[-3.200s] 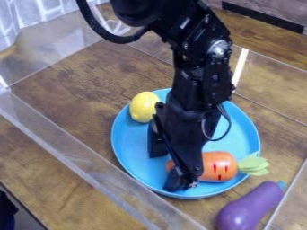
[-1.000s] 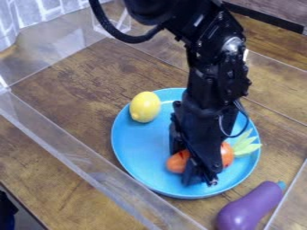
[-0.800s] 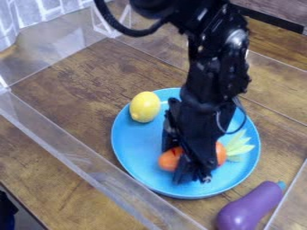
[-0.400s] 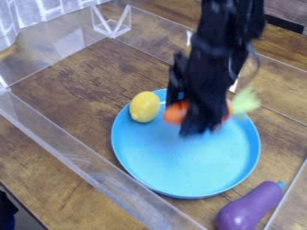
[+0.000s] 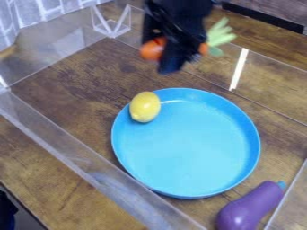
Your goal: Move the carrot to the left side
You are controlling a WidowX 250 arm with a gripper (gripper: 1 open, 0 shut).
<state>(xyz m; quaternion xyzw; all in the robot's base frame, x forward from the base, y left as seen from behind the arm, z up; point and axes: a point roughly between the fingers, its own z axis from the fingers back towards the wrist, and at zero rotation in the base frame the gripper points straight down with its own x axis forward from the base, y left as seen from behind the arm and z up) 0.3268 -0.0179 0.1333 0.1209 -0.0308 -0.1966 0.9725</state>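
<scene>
The orange carrot (image 5: 153, 49) hangs in the air near the top centre, its light green leafy top (image 5: 217, 34) pointing right. My black gripper (image 5: 177, 52) is shut across its middle, so only both ends show. It is blurred by motion and sits well above and behind the blue plate (image 5: 228, 162).
A yellow lemon (image 5: 145, 106) lies on the blue plate's left rim. A purple eggplant (image 5: 249, 208) rests on the wooden table at the bottom right. Clear acrylic walls (image 5: 60, 135) border the left and front; a clear stand (image 5: 114, 18) is at the back.
The gripper has lifted the carrot off the blue plate and carried it up and to the left, away from the plate. Lemon and eggplant have not moved.
</scene>
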